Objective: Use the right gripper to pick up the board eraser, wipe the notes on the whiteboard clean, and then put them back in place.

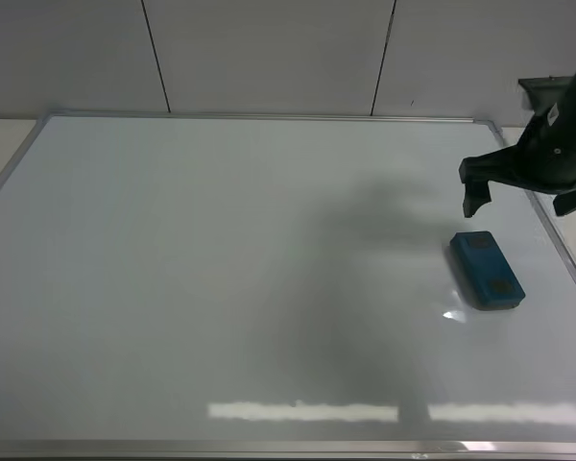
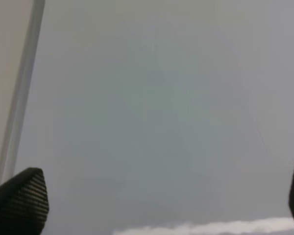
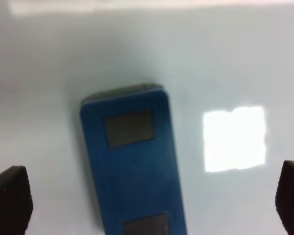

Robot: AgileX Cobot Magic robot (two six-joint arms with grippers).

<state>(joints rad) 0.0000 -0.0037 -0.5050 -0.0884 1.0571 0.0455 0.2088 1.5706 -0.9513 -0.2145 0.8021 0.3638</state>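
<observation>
The teal-blue board eraser (image 1: 487,270) lies flat on the whiteboard (image 1: 221,288) near its right edge. It also shows in the right wrist view (image 3: 132,161), with two dark grey patches on top. My right gripper (image 1: 477,197) hangs above the board just behind the eraser, apart from it. In the right wrist view the right gripper (image 3: 150,198) is open, its fingertips (image 3: 10,200) wide on either side of the eraser. No notes show on the board. My left gripper (image 2: 159,198) is open and empty over bare board near the frame.
The board's thin silver frame (image 1: 269,116) runs along the back; the right frame edge (image 1: 557,240) passes close to the eraser and the right arm. A tiled wall (image 1: 269,48) stands behind. The frame also shows in the left wrist view (image 2: 19,98).
</observation>
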